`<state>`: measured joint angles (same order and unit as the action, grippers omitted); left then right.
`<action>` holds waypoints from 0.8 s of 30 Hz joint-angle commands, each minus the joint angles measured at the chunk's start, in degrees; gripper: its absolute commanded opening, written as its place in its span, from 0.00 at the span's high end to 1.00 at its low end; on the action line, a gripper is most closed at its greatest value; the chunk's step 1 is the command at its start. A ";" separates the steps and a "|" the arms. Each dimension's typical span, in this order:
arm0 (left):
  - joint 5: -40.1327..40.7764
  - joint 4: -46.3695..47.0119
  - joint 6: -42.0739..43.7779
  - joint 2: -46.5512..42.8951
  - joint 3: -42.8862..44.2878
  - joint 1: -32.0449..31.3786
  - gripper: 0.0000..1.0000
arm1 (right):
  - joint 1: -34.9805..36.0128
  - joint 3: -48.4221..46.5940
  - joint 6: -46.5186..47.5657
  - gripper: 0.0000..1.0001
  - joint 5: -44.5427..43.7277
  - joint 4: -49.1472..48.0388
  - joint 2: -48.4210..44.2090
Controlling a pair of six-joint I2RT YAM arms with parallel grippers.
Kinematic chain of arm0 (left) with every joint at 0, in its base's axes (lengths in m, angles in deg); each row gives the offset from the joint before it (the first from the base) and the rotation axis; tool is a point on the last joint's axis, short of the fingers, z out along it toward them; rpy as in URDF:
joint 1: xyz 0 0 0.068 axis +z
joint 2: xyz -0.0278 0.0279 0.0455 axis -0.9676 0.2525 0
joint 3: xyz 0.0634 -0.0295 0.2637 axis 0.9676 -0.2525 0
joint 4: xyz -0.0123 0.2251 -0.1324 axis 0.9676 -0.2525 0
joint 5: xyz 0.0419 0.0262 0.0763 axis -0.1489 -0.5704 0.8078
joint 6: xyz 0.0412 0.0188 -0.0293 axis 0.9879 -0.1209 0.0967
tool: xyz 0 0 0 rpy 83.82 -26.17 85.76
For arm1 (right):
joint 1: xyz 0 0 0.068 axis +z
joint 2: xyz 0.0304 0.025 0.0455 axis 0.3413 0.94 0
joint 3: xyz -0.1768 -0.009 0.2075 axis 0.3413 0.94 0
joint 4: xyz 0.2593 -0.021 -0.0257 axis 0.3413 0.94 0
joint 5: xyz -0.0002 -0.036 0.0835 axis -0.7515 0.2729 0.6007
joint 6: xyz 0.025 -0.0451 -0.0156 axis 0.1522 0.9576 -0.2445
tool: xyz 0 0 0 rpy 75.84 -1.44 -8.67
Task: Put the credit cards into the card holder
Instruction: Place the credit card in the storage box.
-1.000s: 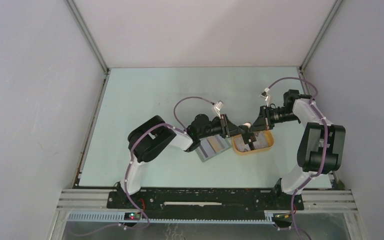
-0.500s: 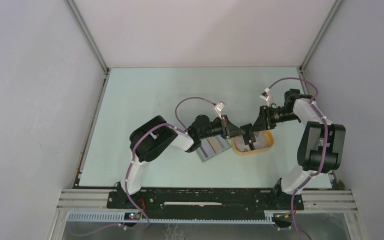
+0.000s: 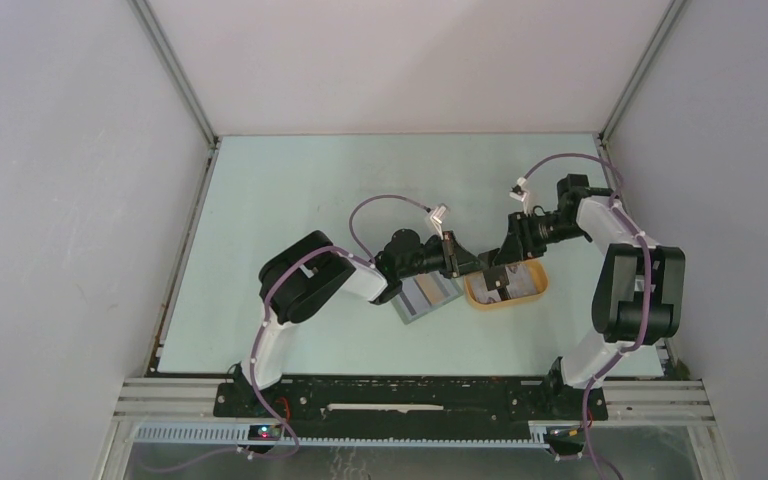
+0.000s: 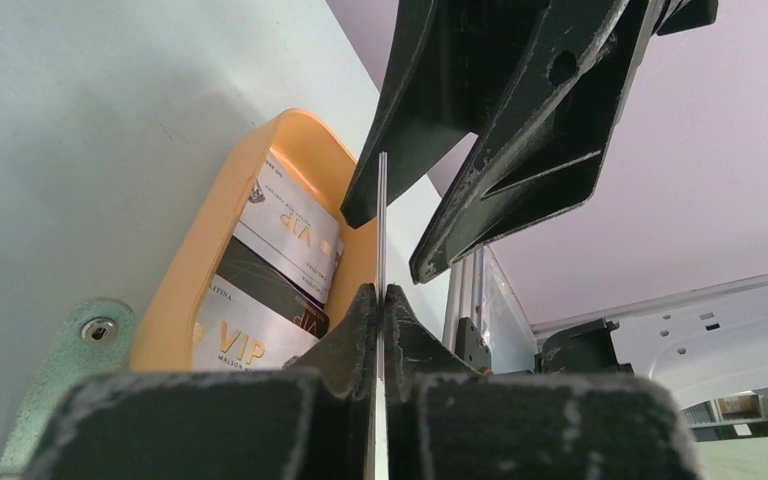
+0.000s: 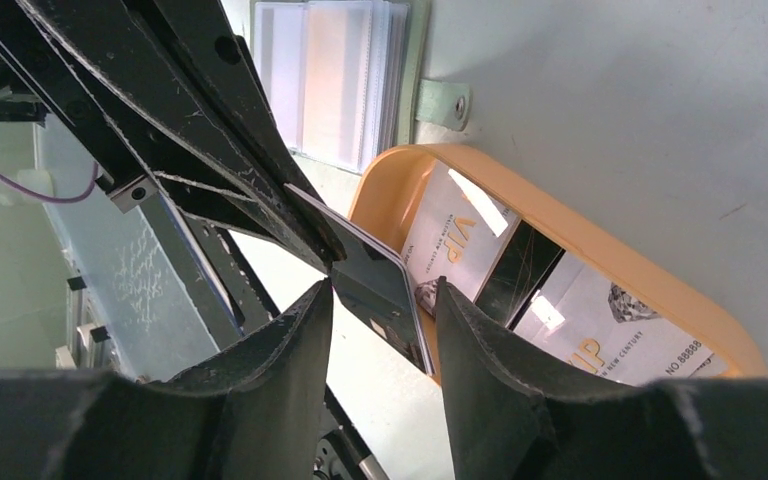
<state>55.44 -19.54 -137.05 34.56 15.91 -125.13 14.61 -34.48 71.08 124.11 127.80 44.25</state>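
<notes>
A dark credit card (image 4: 382,215) is held on edge over the left end of the tan-yellow oval tray (image 4: 200,250), pinched between the jaws of the left gripper (image 4: 381,297). The jaws of the right gripper (image 5: 383,292) are spread on either side of it. Pale VIP cards (image 5: 455,235) and a black card (image 5: 520,270) are seen lying in the tray. The card holder (image 3: 425,297) is laid open just left of the tray, toward the near edge of the worktop (image 3: 290,200).

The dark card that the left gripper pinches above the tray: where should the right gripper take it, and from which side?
By its free end, beyond the left gripper, with one finger on each flat face, coming from the side opposite that gripper. The dark card is thin and its other end is clamped, so only the free faces offer grip. The open right gripper straddles them.
</notes>
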 commanded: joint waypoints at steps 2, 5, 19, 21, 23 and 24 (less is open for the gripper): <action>0.39 1.02 1.47 0.08 2.58 -0.26 1.00 | 1.83 0.56 -1.49 0.54 -2.70 -2.41 -0.75; 0.60 0.93 1.39 0.22 2.62 -0.26 1.00 | 2.49 0.73 -1.82 0.61 -3.74 -2.92 -0.86; -0.01 2.29 1.56 -0.97 0.29 0.08 0.67 | 1.21 0.70 -1.60 0.97 -1.74 -2.41 -1.01; -0.63 3.04 1.43 -0.85 0.17 0.27 0.64 | 0.76 0.47 -0.81 0.97 -0.70 -1.46 -0.94; -1.31 3.61 1.32 -0.84 0.23 0.33 0.62 | 0.29 0.14 0.20 0.97 0.69 -0.40 -0.77; -1.62 3.77 1.26 -0.80 0.37 0.34 0.62 | 0.06 0.01 0.47 0.98 1.57 0.01 -0.65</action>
<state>56.38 -21.18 -136.50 34.67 15.91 -124.85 15.90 -33.89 69.62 123.28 127.10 44.25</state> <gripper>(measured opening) 0.375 0.155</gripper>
